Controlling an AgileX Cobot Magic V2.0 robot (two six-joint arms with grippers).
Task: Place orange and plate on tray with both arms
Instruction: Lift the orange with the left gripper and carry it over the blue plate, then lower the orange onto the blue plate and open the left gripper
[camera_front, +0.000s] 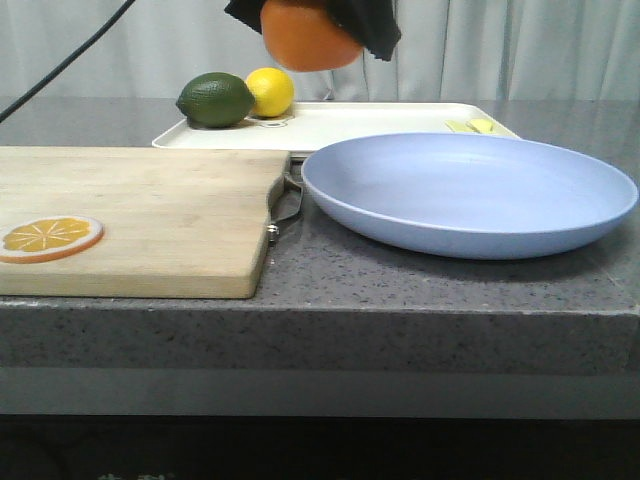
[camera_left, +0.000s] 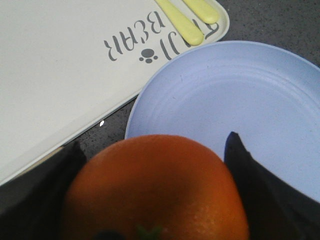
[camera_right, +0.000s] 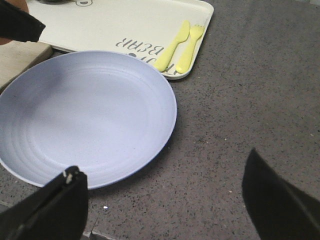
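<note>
The orange (camera_front: 308, 38) hangs high in the air above the near edge of the cream tray (camera_front: 350, 125), and my left gripper (camera_front: 312, 30) is shut on it. In the left wrist view the orange (camera_left: 155, 190) fills the space between the black fingers (camera_left: 265, 190), with the tray (camera_left: 60, 75) and the plate (camera_left: 240, 105) below. The lavender-blue plate (camera_front: 470, 190) lies flat on the counter, just in front of the tray. My right gripper (camera_right: 162, 165) stands open over bare counter beside the plate (camera_right: 85, 115), holding nothing. It is out of the front view.
A green avocado (camera_front: 215, 99) and a yellow lemon (camera_front: 270, 91) sit on the tray's far left. A yellow knife and fork (camera_right: 180, 45) lie at its right end. A wooden cutting board (camera_front: 130, 215) with an orange slice (camera_front: 48, 238) lies left of the plate.
</note>
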